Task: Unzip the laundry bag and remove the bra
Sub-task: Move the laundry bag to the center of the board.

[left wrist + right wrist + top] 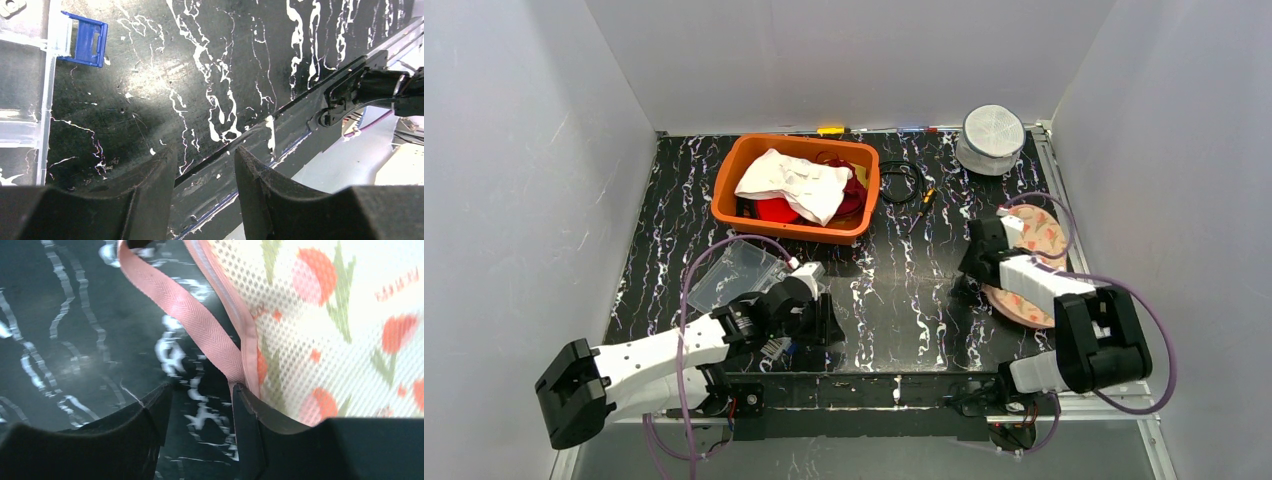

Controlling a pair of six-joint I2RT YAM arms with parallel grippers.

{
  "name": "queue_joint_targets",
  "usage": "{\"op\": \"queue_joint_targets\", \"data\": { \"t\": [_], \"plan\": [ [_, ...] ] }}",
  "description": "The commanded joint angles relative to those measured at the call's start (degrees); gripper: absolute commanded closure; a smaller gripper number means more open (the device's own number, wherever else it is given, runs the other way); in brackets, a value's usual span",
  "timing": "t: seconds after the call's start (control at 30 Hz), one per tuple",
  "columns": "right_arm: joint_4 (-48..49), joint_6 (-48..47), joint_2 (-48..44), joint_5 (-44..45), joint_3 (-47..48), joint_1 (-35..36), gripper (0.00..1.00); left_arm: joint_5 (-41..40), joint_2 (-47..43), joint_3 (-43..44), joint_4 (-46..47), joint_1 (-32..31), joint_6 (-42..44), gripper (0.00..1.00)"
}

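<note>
The laundry bag (1036, 262) is a flat round mesh pouch with red tulips and pink trim, lying at the table's right edge. In the right wrist view its mesh (340, 325) fills the right side, and a pink strap loop (200, 310) runs down from it toward my jaws. My right gripper (965, 287) (202, 390) is open at the bag's left rim, with its right finger against the pink trim and only table between the jaws. The bra is hidden. My left gripper (828, 331) (205, 152) is open and empty low over the table's front edge.
An orange basket (727, 195) of clothes stands at the back centre. A white round mesh bag (992, 136) sits at the back right. A clear plastic box (739, 272) with a blue latch (85, 40) lies by my left arm. A black cable (902, 180) lies beside the basket.
</note>
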Motion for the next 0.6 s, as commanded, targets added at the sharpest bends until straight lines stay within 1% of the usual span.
{"op": "queue_joint_targets", "data": {
  "t": [0.0,0.1,0.17,0.23,0.3,0.4,0.43,0.57],
  "plan": [
    [-2.35,-0.01,-4.3,1.16,-4.51,-4.43,0.42,-0.29,1.89,2.9,-2.09,0.06,1.54,0.55],
    [-3.51,-1.77,-7.35,0.61,-3.9,-5.27,0.37,-0.58,2.94,3.61,-2.47,0.11,2.12,0.55],
    [-3.2,-3.98,-10.35,-2.5,-3.53,-5.05,0.33,-1.02,3.2,3.84,-2.67,0.09,2.35,0.55],
    [-1.23,-4.51,-16.14,-5.45,-4.67,-3.44,0.28,-1.62,3.02,3.94,-2.73,0.12,2.49,0.55],
    [0.82,-5.07,-22.85,-6.5,-6.07,0.25,0.24,-1.66,2.35,4.02,-2.64,0.07,2.78,0.55],
    [0.77,-7.16,-30.48,-4.44,-6.29,7.36,0.16,-5.24,0.64,4.3,-3.27,0.07,4.0,0.53],
    [-0.13,-7.97,-31.76,-4.01,-6.08,10.06,0.15,-6.08,-0.18,4.43,-3.83,0.07,4.64,0.52],
    [-2.28,-9.75,-34.77,-5.01,-6.85,15.34,0.12,-10.26,-3.33,4.97,-6.01,0.12,7.1,0.46]
  ]
}}
